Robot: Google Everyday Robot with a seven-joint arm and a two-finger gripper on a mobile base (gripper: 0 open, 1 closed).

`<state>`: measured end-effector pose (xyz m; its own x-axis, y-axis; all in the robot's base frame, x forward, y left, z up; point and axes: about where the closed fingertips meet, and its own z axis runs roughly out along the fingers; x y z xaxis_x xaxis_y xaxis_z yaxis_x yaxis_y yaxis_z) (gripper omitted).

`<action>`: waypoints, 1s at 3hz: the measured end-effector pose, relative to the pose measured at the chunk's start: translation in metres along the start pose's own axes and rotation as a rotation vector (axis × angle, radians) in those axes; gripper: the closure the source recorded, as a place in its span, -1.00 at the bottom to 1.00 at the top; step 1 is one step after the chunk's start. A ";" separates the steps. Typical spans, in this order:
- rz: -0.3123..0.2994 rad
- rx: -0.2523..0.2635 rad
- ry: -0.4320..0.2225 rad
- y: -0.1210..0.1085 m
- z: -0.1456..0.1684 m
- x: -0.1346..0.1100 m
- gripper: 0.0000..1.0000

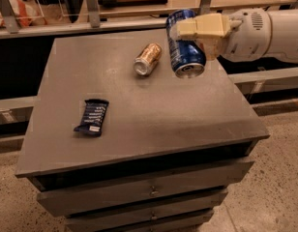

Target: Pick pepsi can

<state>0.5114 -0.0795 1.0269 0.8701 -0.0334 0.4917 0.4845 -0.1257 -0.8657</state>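
Tool pinching pepsi can, upper right of frame.
Long axis tilted, silver end toward lower frame, near table right edge.

- The cream gripper, over the grey table at back right, is clasping the dark blue pepsi can.
- The other can is gleaming copper.
- The wrapper is showing dark blue.

At the cabinet's far right corner the gripper clasps the pepsi can; one cream finger covers the can's upper side (any lettering there is hidden), the other is out of sight. The arm runs off the right edge, the cabinet's lowest drawer off the bottom. The wrapper's print, near the cabinet's left side, is too small to read.
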 end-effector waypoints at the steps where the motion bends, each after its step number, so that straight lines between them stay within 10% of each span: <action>1: -0.200 -0.004 -0.028 -0.004 0.001 -0.002 1.00; 3: -0.376 -0.109 0.122 0.017 -0.011 -0.005 1.00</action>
<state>0.5144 -0.0922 1.0112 0.6134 -0.0820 0.7855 0.7488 -0.2557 -0.6115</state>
